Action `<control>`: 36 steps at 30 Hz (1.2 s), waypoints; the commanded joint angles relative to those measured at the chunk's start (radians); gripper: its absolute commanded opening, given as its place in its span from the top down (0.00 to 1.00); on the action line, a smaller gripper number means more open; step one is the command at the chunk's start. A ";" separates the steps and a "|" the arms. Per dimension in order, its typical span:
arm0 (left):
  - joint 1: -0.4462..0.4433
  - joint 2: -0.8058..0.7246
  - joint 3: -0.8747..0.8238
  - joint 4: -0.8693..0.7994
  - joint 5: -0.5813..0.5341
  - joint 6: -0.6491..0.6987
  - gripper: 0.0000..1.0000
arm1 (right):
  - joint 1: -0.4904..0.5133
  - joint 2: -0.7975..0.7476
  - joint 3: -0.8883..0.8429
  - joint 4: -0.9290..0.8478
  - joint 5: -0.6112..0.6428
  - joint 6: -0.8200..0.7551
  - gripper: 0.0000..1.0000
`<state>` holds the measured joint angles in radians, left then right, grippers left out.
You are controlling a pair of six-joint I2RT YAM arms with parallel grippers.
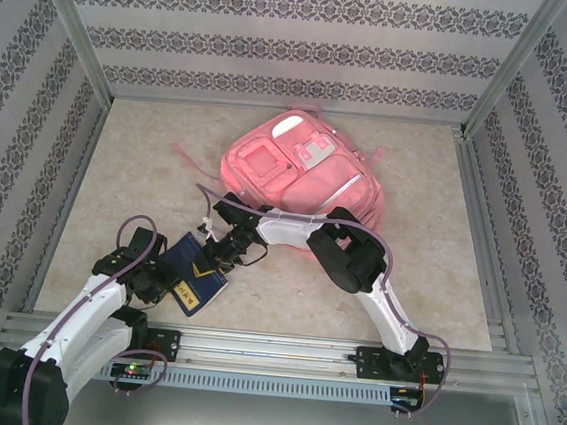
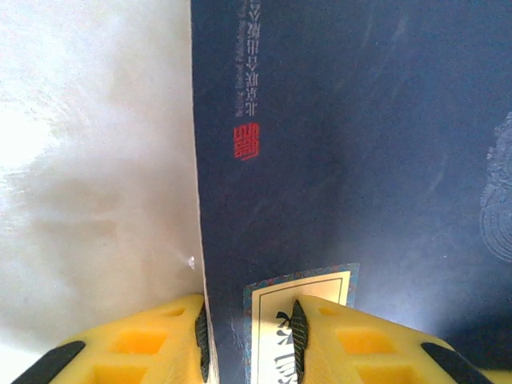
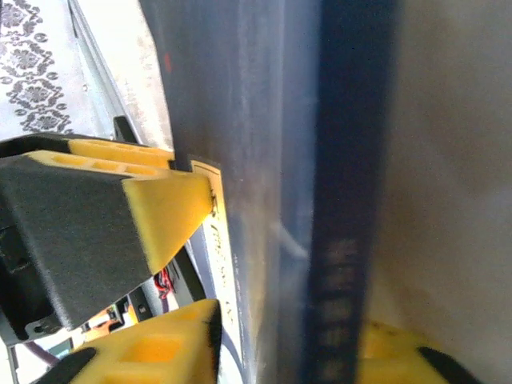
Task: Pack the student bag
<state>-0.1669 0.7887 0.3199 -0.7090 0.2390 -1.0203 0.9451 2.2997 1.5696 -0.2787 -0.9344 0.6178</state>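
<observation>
The student bag (image 1: 303, 169) lies flat, front pockets up, toward the far edge of the surface (image 1: 116, 176), about midway along it. A short way from it, close to the near edge on the left, a dark blue book (image 1: 195, 272) is between the two arms. The left fingers (image 2: 152, 340) are part open against the book's front cover at its cream label (image 2: 316, 300). The right fingers (image 3: 160, 344) straddle the spine side, close to both faces, but whether they truly pinch it I cannot tell. The risk I see is the handover: if one arm lets go before the other has a firm hold, the book drops. If both pull at once, the cover may bend or slip free. No opening shows on the bag, so the book could also catch on shut fabric.
</observation>
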 commanded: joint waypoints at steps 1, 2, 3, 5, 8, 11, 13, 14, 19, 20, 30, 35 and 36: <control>-0.014 0.018 -0.078 0.373 0.272 0.005 0.67 | 0.002 -0.020 -0.005 -0.013 0.028 -0.021 0.79; -0.014 0.015 -0.075 0.372 0.277 0.012 0.66 | -0.003 -0.035 -0.015 -0.011 0.043 -0.024 0.83; -0.015 0.009 -0.069 0.367 0.283 0.020 0.65 | -0.010 -0.056 -0.032 0.000 0.058 -0.023 0.88; -0.014 -0.013 -0.054 0.368 0.307 0.043 0.59 | -0.029 -0.101 -0.076 0.034 0.083 -0.014 0.92; -0.015 -0.101 -0.043 0.404 0.381 0.083 0.51 | -0.060 -0.202 -0.154 0.086 0.132 -0.010 0.96; -0.015 -0.233 -0.015 0.390 0.399 0.120 0.49 | -0.086 -0.303 -0.238 0.140 0.175 0.009 1.00; -0.014 -0.273 0.019 0.376 0.407 0.142 0.47 | -0.095 -0.377 -0.290 0.187 0.196 0.010 1.00; -0.015 -0.265 0.036 0.382 0.425 0.152 0.46 | -0.100 -0.401 -0.309 0.200 0.205 0.016 1.00; -0.015 -0.206 0.121 0.415 0.465 0.186 0.36 | -0.111 -0.520 -0.392 0.323 0.177 0.052 1.00; -0.015 -0.205 0.138 0.420 0.463 0.196 0.32 | -0.112 -0.540 -0.400 0.331 0.178 0.047 1.00; -0.016 -0.092 0.242 0.426 0.501 0.265 0.16 | -0.113 -0.729 -0.517 0.527 0.160 0.122 1.00; -0.033 -0.091 0.230 0.509 0.570 0.254 0.06 | -0.116 -0.772 -0.543 0.620 0.114 0.170 1.00; -0.039 -0.091 0.228 0.526 0.579 0.252 0.06 | -0.118 -0.771 -0.542 0.634 0.103 0.185 1.00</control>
<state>-0.1833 0.7052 0.5430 -0.2840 0.7376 -0.7856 0.8223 1.5551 1.0294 0.2085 -0.7689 0.7620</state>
